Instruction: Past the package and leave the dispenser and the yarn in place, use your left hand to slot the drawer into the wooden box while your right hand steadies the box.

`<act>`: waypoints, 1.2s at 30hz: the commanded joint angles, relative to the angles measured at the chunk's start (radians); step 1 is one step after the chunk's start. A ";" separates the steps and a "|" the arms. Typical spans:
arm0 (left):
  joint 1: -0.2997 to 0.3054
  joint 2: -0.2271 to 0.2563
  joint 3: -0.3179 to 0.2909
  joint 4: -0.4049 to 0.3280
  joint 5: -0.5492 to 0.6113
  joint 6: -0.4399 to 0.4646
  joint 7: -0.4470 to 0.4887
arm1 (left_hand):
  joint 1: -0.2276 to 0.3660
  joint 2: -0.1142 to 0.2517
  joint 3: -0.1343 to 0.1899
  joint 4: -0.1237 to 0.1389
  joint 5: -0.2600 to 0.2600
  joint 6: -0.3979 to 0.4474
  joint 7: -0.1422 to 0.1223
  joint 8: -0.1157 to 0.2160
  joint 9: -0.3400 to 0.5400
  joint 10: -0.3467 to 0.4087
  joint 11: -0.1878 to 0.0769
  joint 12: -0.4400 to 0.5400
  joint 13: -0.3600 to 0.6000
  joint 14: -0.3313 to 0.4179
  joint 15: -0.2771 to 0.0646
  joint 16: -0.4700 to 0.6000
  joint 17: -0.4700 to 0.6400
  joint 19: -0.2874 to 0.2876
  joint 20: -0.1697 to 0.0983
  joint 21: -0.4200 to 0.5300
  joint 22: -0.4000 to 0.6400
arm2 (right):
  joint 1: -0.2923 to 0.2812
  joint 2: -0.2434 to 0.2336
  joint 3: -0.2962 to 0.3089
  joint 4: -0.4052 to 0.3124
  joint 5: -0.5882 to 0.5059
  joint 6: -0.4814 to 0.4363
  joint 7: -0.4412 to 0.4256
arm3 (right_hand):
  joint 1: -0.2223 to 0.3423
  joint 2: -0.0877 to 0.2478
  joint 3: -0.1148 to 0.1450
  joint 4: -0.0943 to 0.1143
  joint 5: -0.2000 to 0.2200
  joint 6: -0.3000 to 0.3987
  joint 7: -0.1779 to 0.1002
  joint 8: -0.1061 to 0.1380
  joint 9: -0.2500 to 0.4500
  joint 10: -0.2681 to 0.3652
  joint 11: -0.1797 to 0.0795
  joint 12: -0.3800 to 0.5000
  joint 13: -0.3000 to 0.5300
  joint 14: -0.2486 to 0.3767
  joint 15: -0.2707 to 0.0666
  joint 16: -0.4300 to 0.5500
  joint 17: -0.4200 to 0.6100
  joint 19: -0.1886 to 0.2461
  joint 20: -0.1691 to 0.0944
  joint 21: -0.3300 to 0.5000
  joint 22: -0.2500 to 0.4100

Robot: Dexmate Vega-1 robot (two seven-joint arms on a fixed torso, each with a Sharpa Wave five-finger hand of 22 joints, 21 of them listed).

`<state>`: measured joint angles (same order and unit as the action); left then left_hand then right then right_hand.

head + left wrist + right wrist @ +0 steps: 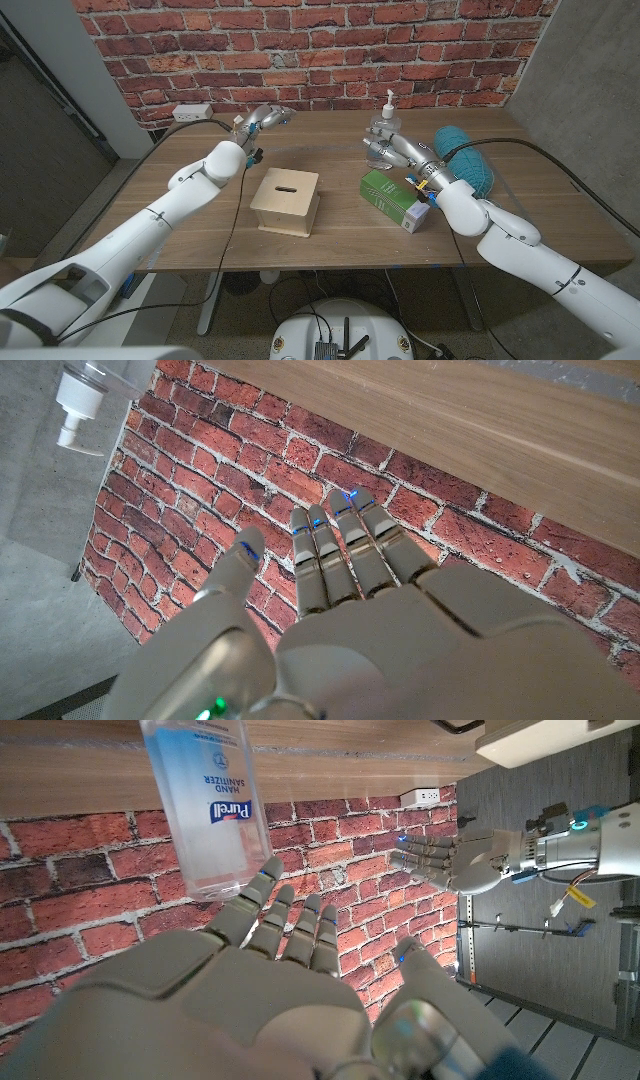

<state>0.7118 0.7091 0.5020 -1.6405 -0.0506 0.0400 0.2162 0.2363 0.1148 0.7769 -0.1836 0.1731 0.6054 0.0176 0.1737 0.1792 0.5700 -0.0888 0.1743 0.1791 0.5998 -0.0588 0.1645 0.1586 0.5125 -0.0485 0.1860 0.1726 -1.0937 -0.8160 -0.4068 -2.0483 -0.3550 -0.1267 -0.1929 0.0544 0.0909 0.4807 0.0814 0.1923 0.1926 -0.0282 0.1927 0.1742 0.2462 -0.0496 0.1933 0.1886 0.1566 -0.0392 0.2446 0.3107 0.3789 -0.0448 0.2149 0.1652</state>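
The wooden box [285,200], pale with a slot in its top, stands at the table's middle; its edge shows as wooden box [545,740]. I cannot tell a drawer apart from the box. The green package [392,198] lies just right of it. Behind that stands the clear pump dispenser [388,115], also dispenser [210,810] and dispenser [95,400]. The teal yarn [465,155] lies at the right. My left hand [262,122] hovers over the table's back left with fingers [340,550] straight and nothing in it. My right hand [385,148] is empty beside the dispenser, fingers [270,915] spread.
A brick wall [320,50] runs behind the table, with a white power strip [192,112] at the table's back left corner. Bare tabletop [330,150] lies between the two hands, and more in front of the box.
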 commanded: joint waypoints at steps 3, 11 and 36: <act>0.062 -0.065 -0.039 0.076 -0.039 -0.121 0.083 | 0.019 0.001 0.006 0.001 0.002 -0.016 0.000 0.000 0.002 -0.023 0.005 -0.001 0.002 -0.020 -0.047 -0.001 0.001 -0.021 -0.030 -0.002 0.002 | -0.047 0.010 0.075 0.043 0.233 0.057 -0.078 | 0.008 0.033 -0.003 -0.009 -0.004 0.009 0.001 0.004 0.005 0.008 0.011 0.007 0.002 0.008 -0.034 0.009 0.003 0.007 -0.020 0.004 0.003; 0.100 -0.097 -0.059 0.081 -0.066 -0.146 0.135 | 0.030 0.005 -0.004 0.005 0.000 -0.045 0.002 0.000 0.002 -0.058 0.009 0.000 0.002 -0.075 -0.030 -0.004 0.003 -0.049 -0.040 -0.004 0.001 | -0.051 0.021 0.101 0.081 0.345 0.092 -0.073 | -0.003 0.026 -0.011 -0.009 -0.005 -0.026 0.006 -0.010 0.003 -0.006 0.006 -0.002 0.000 -0.015 -0.038 -0.003 0.001 -0.024 -0.034 -0.017 0.001; 0.175 -0.141 -0.120 0.172 -0.183 -0.369 0.114 | 0.026 0.005 -0.071 0.017 -0.004 -0.235 0.004 -0.007 -0.002 -0.240 0.033 -0.002 0.000 -0.244 0.000 -0.001 0.004 -0.168 -0.055 -0.009 -0.003 | -0.062 0.072 0.133 0.164 0.570 0.172 -0.091 | -0.037 0.016 -0.032 0.012 -0.001 -0.102 0.014 -0.021 0.001 -0.062 0.014 -0.015 -0.004 -0.067 -0.020 -0.028 -0.005 -0.068 -0.033 -0.035 0.001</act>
<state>0.8652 0.5895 0.4038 -1.5251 -0.1882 -0.2378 0.3538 0.2599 0.1226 0.7112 -0.1686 0.1731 0.3831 0.0181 0.1662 0.1767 0.3427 -0.0604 0.1744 0.1767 0.3658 -0.0428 0.1645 0.1610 0.3537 -0.0430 0.1774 0.1673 -1.1575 -0.7720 -0.2853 -1.9238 0.1070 0.0043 -0.2802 0.0290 0.0818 0.4561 0.0926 0.1886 0.0997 -0.0141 0.1734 0.1720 0.1923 -0.0356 0.1810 0.1812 0.0932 -0.0376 0.2206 0.3061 0.3210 -0.0415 0.1800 0.1629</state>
